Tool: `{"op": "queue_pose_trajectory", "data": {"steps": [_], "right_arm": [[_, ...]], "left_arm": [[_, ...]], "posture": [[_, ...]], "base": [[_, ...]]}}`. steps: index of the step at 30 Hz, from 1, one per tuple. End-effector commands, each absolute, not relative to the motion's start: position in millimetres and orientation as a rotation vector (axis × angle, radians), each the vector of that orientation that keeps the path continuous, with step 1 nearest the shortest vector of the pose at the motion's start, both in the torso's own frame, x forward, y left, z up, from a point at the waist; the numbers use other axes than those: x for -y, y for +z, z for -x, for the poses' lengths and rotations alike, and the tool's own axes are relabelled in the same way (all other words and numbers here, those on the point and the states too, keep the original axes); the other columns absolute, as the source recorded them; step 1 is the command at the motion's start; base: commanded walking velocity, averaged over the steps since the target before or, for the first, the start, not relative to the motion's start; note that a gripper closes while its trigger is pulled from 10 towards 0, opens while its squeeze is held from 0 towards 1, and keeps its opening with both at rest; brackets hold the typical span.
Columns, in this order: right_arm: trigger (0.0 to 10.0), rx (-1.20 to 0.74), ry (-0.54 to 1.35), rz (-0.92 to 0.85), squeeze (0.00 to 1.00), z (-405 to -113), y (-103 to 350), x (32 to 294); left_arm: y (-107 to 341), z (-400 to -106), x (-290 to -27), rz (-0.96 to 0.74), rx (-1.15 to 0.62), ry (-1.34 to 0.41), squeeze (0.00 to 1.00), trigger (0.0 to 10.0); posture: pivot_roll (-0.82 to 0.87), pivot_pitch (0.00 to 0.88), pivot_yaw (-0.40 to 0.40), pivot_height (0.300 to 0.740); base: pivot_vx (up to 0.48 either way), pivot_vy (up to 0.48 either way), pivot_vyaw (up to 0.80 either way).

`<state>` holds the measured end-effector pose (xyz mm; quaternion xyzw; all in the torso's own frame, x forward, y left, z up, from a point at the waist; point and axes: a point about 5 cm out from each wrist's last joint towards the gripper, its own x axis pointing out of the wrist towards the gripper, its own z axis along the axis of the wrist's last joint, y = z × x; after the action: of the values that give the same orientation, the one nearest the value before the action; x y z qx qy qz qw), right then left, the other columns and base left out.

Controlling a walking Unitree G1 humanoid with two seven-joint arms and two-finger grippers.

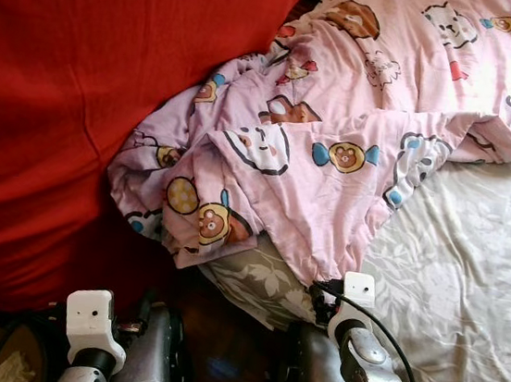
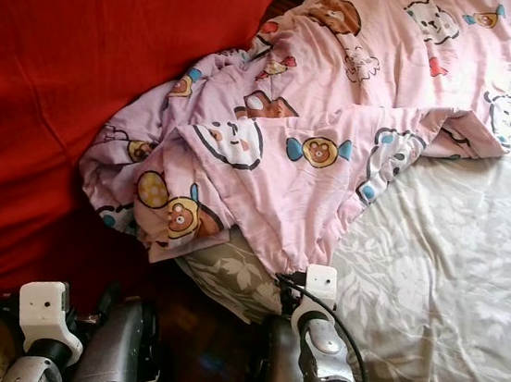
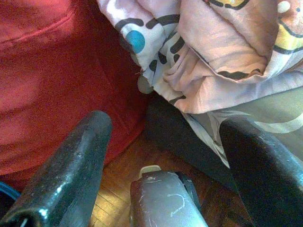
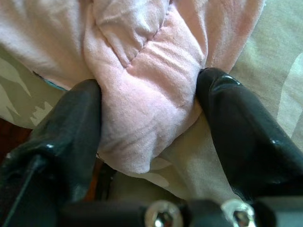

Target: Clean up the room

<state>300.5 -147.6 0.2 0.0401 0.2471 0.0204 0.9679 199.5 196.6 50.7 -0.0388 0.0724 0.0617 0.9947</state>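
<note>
A fold of the pink cartoon-print quilt [image 4: 142,118] is clamped between the fingers of the right gripper [image 4: 147,127] at the bed's corner; the quilt is heaped over the grey floral sheet [image 1: 467,292]; the left gripper [image 3: 165,142] is held apart, empty, above wooden floor [image 3: 118,184]; a red cushion [image 1: 70,103] is pressed against the quilt's left side.

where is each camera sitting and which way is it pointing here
Left and right eye views: on the head, looking down at the pink quilt, red cushion and both silver forearms.
Left wrist view: along the open left end effector toward the quilt's edge and wooden floor.
Right wrist view: along the right end effector, fingers pinching a quilt fold.
Shared: all four show the quilt.
</note>
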Motion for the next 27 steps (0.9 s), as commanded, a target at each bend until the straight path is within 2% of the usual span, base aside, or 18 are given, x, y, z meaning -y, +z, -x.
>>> {"op": "queue_pose_trajectory", "data": {"steps": [1,10,27], "right_arm": [[0.0,-0.55,0.041,-0.064,0.0,-291,-9,152],[0.0,-0.582,0.125,-0.072,0.0,-284,-16,142],[0.0,-0.63,0.073,-0.085,0.0,-263,-31,176]], "left_arm": [[45,-190,-196,0.067,-0.173,0.14,0.0,10.0],[42,-186,-193,0.081,-0.181,0.16,0.0,10.0],[41,-194,-189,0.083,-0.177,0.149,0.0,10.0]], "posture": [[0.0,0.336,-0.072,0.595],[-0.01,0.349,-0.092,0.595],[-0.01,0.334,-0.077,0.595]], "base": [[0.0,0.0,0.0],[0.0,0.0,0.0],[0.0,0.0,0.0]]}}
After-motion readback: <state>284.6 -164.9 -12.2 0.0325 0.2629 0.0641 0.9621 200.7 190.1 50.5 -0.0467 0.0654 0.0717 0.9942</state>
